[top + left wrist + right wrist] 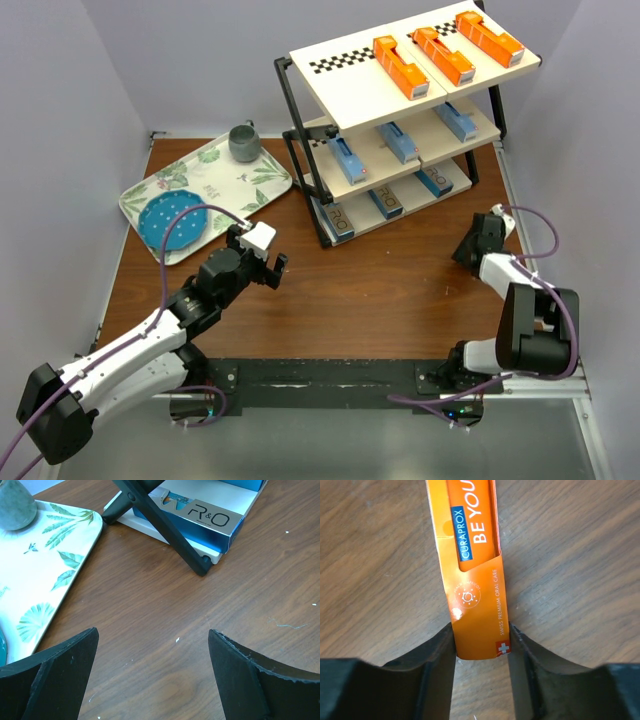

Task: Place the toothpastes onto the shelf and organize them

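Right side: the right gripper [481, 642] has its jaws closed on the near end of an orange rectangular toothpaste carton [472, 570], with one black finger [437, 655] against each long side. The carton lies flat on the brown wooden desk [370, 290], near the desk's right edge and in front of the shelf's right end. In the top view the gripper covers the carton, so its angle to the shelf cannot be told.

Left side: the left gripper [152, 640] has its jaws spread wide, with only bare wood between them. It is held low over the left half of the desk, just beside the near right corner of the tray.

Shelf: a black metal-framed three-tier rack with slanted cream boards [350, 85] stands at the far right corner of the desk.
- Top tier: three orange cartons [400, 67] [443, 55] [490, 38], side by side.
- Middle tier: three blue cartons [348, 160] [400, 142] [455, 120].
- Bottom tier: three silver-and-blue cartons [338, 218] [385, 203] [435, 180]; the left one is lettered R&O.

Tray: a white leaf-patterned tray [260, 175] sits at the far left of the desk. It carries a grey cup [244, 142] at its far corner and a round blue dotted plate [172, 222] at its near end.
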